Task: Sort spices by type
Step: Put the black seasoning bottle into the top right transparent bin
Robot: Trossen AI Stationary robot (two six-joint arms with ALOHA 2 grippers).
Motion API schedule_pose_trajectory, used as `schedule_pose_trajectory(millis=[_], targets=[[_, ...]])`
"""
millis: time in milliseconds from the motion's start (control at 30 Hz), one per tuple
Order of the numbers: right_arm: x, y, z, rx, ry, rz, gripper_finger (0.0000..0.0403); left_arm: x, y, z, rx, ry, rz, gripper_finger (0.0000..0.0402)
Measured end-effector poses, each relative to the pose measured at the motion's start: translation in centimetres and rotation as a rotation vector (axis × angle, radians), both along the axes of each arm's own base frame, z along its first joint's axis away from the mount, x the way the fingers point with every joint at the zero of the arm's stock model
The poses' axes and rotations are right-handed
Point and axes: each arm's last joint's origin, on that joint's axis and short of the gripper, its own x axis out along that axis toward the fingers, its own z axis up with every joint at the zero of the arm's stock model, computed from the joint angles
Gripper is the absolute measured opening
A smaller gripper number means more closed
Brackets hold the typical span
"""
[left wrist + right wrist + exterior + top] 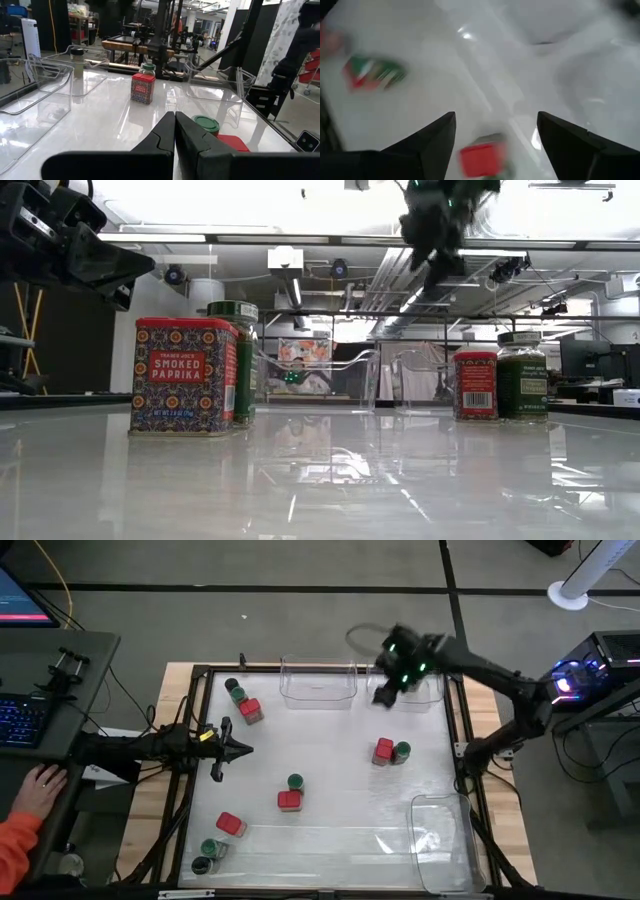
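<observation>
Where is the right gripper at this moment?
In the high view the right gripper is at the table's far edge, right of centre, open and empty, above the right-hand of the two clear bins there. The nearest jars are a red-capped jar and a green-capped jar.

My right wrist view is smeared: a red-capped jar [481, 159] and a red-green blur [372, 72] stay unreadable. The left gripper [175, 131] hides part of a green-capped jar [206, 124].
</observation>
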Motion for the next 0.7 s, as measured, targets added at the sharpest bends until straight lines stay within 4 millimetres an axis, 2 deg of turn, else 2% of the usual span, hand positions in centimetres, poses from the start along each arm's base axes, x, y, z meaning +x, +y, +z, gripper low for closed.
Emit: schedule_pose_trajectory(millis=[100,200,333,467,533,700], targets=[[1.5,3.3,0.4,0.009,-0.01,0.098,0.0275,0.0,0.0,0.0,0.001,0.0,0.0,0.0],[2.1,5.3,0.7,0.03,-0.004,0.125,0.0275,0.0,0.1,0.1,0.185,-0.009,0.034,0.0],[2.4,6.7,0.9,0.067,0.006,0.107,0.0275,0.0,0.2,0.3,0.325,-0.023,0.063,0.0],[2.6,7.0,1.0,0.088,-0.002,0.075,0.0275,0.0,0.2,0.4,0.328,-0.034,0.063,0.0],[2.6,7.0,1.0,0.095,-0.005,0.058,0.0275,0.0,0.2,1.1,0.186,-0.109,0.065,0.0],[2.9,6.9,1.2,0.079,-0.031,0.0,0.0275,-1.1,0.8,5.1,-0.427,-0.586,0.185,0.0]])
